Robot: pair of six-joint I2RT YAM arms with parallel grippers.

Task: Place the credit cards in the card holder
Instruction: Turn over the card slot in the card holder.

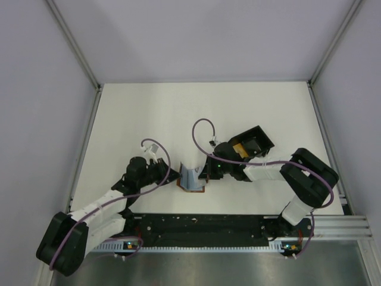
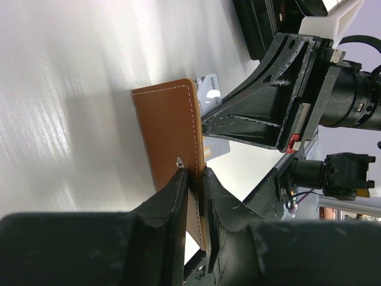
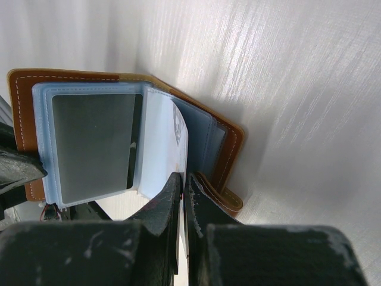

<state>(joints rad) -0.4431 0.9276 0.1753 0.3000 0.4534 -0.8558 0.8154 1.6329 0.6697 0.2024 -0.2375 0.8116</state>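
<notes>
Top external: left pincer [image 1: 177, 177] clamps card holder [image 1: 193, 189], right pincer [image 1: 204, 174] pinches card [image 2: 209, 89], black box [image 1: 257, 143] beyond.

1. One brown card holder [image 1: 190, 179].
2. Two credit cards in view: one pale card [image 2: 209, 94], one tan-gold card [image 1: 239, 148].
3. One black slotted box [image 1: 259, 143].
4. Two grippers: left gripper [image 2: 194, 174], right gripper [image 3: 182, 179].

Only embossed digits on the pale credit card [image 2: 209, 89] show, too blurred to read.
</notes>
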